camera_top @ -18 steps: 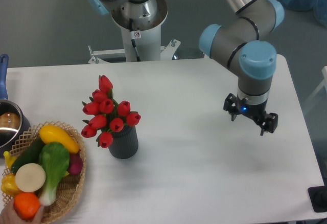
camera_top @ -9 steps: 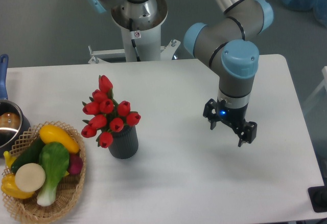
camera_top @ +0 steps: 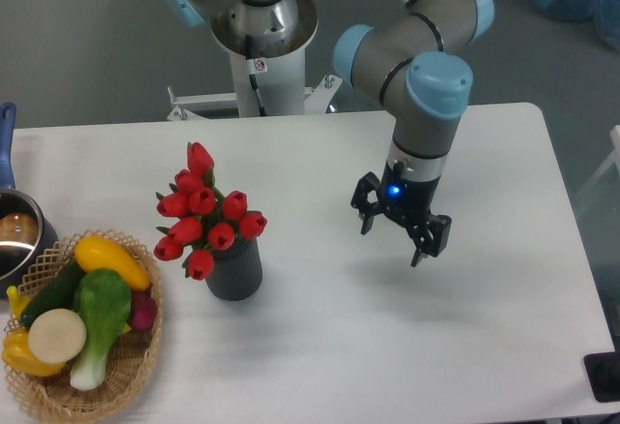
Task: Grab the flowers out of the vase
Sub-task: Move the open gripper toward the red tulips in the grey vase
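Tulips, red and bunched tight, and these flowers sit in the vase out at nine o'clock from the hand, well apart from it, with bare white bench between the two. The dark ribbed vase stands upright at left-centre of the bench, the buds spilling wider than its mouth toward ten o'clock. The hand hangs above the bench surface with its two fingers spread wide and nothing between them, a blue light glowing on the wrist just above. Its shadow falls on the bench just below it. Around the vase there's open room at twelve, three and six o'clock; at seven o'clock, near it, sits the wicker basket of vegetables, close to the bench's left and front edges, and a metal pot with a blue handle is cut off by the left border. The right side of the bench is open out to its rounded far corner. The arm comes down from the top of the view, folds at its blue-capped joints, and points its last link downward, tilted slightly so the fingers line up from ten to four o'clock.
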### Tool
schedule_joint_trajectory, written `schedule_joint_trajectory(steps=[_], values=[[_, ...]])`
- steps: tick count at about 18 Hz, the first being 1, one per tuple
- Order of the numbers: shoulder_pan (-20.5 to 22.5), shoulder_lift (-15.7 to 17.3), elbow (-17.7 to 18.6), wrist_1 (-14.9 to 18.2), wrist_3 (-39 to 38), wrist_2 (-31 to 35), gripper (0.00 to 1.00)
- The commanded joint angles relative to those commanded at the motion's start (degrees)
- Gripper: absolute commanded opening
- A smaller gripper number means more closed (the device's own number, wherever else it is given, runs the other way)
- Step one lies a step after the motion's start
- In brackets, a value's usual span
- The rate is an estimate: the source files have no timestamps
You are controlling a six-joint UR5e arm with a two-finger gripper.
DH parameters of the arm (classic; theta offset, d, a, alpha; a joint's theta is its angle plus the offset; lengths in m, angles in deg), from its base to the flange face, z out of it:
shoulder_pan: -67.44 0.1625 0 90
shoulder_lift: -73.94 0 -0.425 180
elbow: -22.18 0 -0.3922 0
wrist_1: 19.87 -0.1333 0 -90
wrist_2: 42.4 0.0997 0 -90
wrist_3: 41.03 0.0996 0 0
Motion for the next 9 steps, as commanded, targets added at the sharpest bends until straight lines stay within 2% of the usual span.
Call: schedule_joint_trajectory(steps=[4, 6, 9], values=[[0.35, 3.96, 2.19, -0.17, 0.97, -12.73, 1.00], [1.41, 5.90, 3.25, -0.17, 1.05, -13.81, 1.00], [0.89, 5.82, 3.08, -0.26, 2.02, -14.24, 1.00]])
